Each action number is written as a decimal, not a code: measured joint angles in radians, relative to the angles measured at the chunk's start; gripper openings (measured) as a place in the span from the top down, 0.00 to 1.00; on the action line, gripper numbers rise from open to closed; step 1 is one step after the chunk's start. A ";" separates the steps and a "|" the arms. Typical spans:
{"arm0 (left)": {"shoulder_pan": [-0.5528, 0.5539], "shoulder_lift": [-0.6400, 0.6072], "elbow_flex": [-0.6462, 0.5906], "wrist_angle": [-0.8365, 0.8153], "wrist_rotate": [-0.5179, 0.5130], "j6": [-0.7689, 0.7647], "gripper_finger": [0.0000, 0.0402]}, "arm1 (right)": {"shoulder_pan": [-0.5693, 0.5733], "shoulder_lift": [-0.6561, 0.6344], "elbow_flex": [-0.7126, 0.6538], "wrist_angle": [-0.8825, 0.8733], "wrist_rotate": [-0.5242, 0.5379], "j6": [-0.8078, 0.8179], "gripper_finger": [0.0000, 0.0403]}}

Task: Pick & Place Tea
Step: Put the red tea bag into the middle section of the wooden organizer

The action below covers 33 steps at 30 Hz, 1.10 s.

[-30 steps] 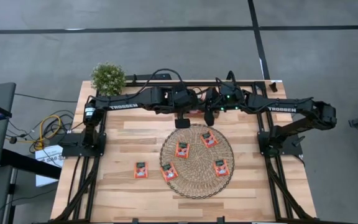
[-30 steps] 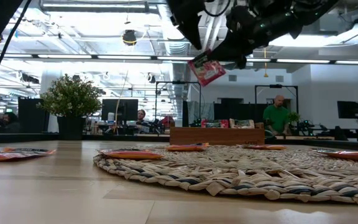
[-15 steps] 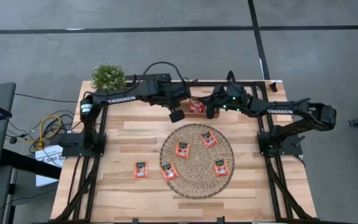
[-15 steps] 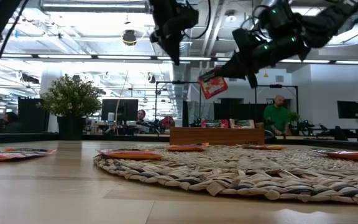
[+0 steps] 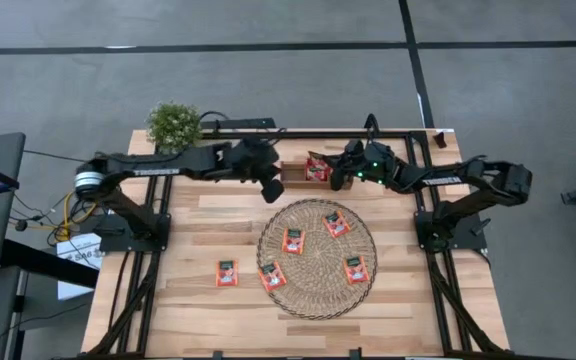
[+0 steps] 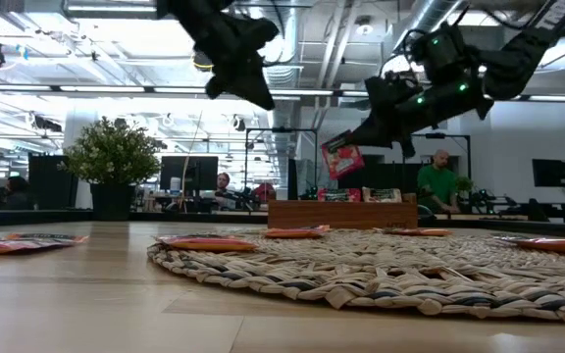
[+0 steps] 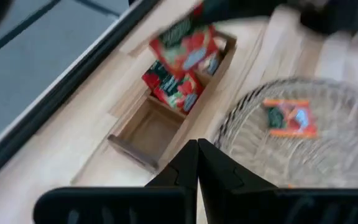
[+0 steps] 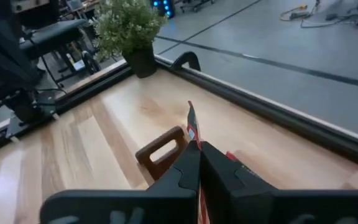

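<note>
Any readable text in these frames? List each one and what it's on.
"TROSSEN": on the left arm, high view, barely legible.
"TROSSEN": on the right arm, high view, barely legible.
Tea sachets' labels: too small to read.
Paper sheet beside the table: print too small to read.

A wooden desk (image 5: 198, 215) of pale planks stood on a grey floor (image 5: 268, 80) crossed by dark lines. A round woven mat (image 5: 317, 290) lay near the desk's middle, and a small wooden tray (image 6: 339, 214) sat just beyond it toward the far edge. A potted plant (image 5: 174, 125) stood at the far left corner. Yellow cables (image 5: 78, 205) lay on the floor beside the desk. In the room behind, a person in a green top (image 6: 436, 184) stood among monitors.
</note>
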 joint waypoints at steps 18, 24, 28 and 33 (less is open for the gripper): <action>-0.002 -0.469 -0.485 0.231 -0.008 -0.249 1.00 | -0.012 0.246 -0.001 0.248 -0.004 0.041 1.00; -0.002 -0.488 -0.486 0.234 -0.008 -0.248 1.00 | -0.020 0.246 -0.001 0.202 0.015 0.022 1.00; -0.002 -0.484 -0.486 0.230 -0.008 -0.240 1.00 | -0.009 0.246 -0.001 0.167 0.064 -0.008 1.00; -0.002 -0.484 -0.486 0.228 -0.008 -0.240 1.00 | -0.003 0.246 -0.001 0.171 0.091 -0.037 1.00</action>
